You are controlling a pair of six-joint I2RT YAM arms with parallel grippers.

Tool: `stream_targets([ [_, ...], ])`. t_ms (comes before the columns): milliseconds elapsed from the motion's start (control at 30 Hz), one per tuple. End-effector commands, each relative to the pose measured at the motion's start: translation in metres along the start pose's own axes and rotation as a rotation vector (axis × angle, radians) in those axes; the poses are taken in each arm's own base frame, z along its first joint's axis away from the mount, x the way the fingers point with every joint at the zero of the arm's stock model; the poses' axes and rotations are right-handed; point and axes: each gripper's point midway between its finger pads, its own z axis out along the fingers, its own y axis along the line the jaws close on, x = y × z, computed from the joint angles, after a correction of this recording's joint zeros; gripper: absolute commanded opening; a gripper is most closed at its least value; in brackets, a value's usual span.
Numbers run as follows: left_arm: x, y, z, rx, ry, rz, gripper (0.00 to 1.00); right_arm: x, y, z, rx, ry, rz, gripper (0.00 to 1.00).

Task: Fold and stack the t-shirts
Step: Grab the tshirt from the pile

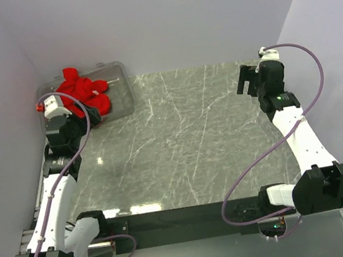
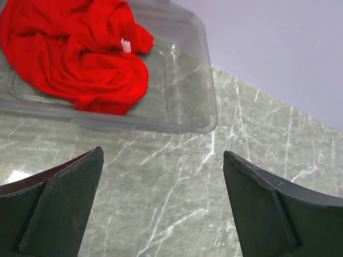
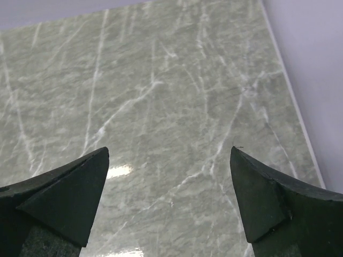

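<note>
Red t-shirts (image 2: 80,59) lie crumpled in a clear bin (image 2: 201,104) at the tabletop's (image 1: 193,144) far-left corner. The left gripper (image 2: 163,206) and right gripper (image 3: 169,201) hold their jaws wide apart, empty.

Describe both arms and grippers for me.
Both the left arm and right arm have white links with black joints and bases, each trailing a looping purple cable. The right arm shows a small green light. Fingers are matte black wedges.

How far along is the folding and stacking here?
Done: nothing; the red t-shirts lie crumpled in the clear bin. In hand: the left gripper, open, faces the bin; the right gripper is open above the table. Left: taking out, folding, stacking.
</note>
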Motion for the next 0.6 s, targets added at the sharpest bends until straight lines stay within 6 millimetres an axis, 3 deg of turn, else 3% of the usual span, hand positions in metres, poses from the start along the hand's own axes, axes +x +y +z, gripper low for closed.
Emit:
stream_targets([
  [0,-0.031,-0.013,-0.006,0.013,-0.052,0.0,0.99,-0.032,0.021,-0.018,-0.137,-0.092,-0.019,1.0],
  [100,-0.039,-0.013,-0.004,-0.011,-0.054,0.003,0.99,-0.031,0.051,-0.024,-0.302,-0.097,-0.153,1.0],
  [167,-0.041,-0.007,-0.002,-0.047,-0.058,0.016,0.99,-0.023,0.082,-0.034,-0.486,-0.105,-0.278,1.0],
  [233,-0.046,-0.004,0.001,-0.07,-0.06,0.026,0.99,-0.009,0.097,-0.038,-0.573,-0.072,-0.34,1.0],
  [367,-0.053,0.009,0.009,-0.107,-0.048,-0.022,1.0,0.012,0.11,-0.039,-0.638,0.038,-0.399,1.0],
  [400,-0.057,0.023,0.014,-0.135,-0.045,-0.051,1.0,0.012,0.115,-0.036,-0.664,0.062,-0.401,1.0],
  [433,-0.06,0.025,0.016,-0.123,-0.04,-0.094,0.99,0.024,0.121,-0.043,-0.739,0.117,-0.4,1.0],
  [567,-0.062,0.045,0.031,-0.138,0.019,-0.183,0.99,0.032,0.134,-0.045,-0.843,0.135,-0.388,1.0],
])
